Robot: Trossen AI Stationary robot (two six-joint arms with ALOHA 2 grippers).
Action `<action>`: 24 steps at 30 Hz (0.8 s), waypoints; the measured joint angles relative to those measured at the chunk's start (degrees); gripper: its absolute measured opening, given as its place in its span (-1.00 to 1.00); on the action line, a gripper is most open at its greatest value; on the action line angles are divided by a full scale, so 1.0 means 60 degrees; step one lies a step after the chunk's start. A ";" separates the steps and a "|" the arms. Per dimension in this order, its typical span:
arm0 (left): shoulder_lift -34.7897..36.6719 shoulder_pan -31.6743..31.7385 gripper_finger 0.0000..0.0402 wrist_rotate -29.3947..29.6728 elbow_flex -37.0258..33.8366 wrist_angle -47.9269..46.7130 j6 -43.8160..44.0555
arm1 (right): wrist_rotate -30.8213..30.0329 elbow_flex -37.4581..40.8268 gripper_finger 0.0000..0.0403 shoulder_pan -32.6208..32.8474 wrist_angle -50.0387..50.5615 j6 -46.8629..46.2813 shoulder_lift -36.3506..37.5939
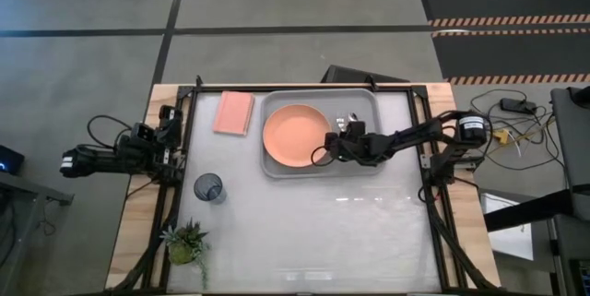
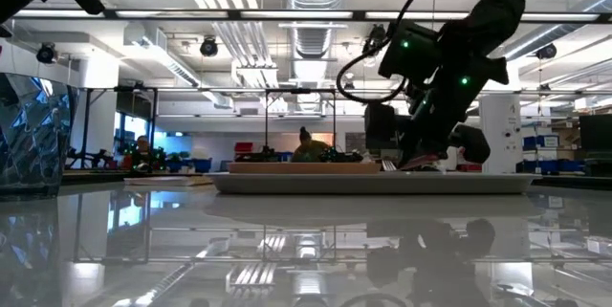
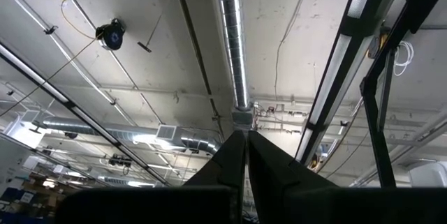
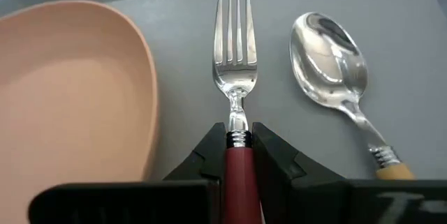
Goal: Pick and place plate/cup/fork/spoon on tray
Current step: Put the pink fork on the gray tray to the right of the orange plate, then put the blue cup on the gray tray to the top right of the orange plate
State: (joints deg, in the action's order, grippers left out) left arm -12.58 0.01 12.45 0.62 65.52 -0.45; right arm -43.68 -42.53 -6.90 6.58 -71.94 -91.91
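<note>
Right wrist view: right gripper (image 4: 239, 155), 2 fingers clamped on the red handle of the fork (image 4: 235, 63), lying on the tray (image 4: 391, 49) between plate (image 4: 70, 91) and spoon (image 4: 328, 60). Farther off, cup (image 1: 208, 187) on the table beside a potted plant (image 1: 186, 242). Left gripper (image 3: 246, 175) at table's left edge, fingers together.

Industrial lab, exposed ceiling ducts (image 3: 234, 56), hazard-striped floor mats (image 1: 502, 19)
</note>
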 joint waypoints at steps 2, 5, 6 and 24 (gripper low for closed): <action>0.0004 -0.0003 -1.00 0.0000 0.0000 -0.0001 0.0000 | 0.0012 -0.0039 -0.83 0.0000 -0.0011 -0.0036 -0.0150; 0.0004 0.0000 -1.00 0.0002 0.0000 0.0000 0.0000 | 0.0037 -0.0057 -0.78 0.0000 -0.0020 -0.0322 -0.0416; 0.0001 0.0000 -1.00 0.0000 0.0000 0.0000 0.0000 | 0.0037 -0.0053 -0.73 0.0004 -0.0017 -0.0417 -0.0539; -0.0831 -0.0004 -1.00 0.0040 0.1604 -0.3792 0.0755 | 0.1415 -0.0053 0.04 0.0291 0.1071 0.3272 0.2411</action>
State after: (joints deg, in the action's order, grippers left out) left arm -17.56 -0.01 12.69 10.25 42.77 4.08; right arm -35.19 -42.85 -5.15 13.01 -52.31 -77.44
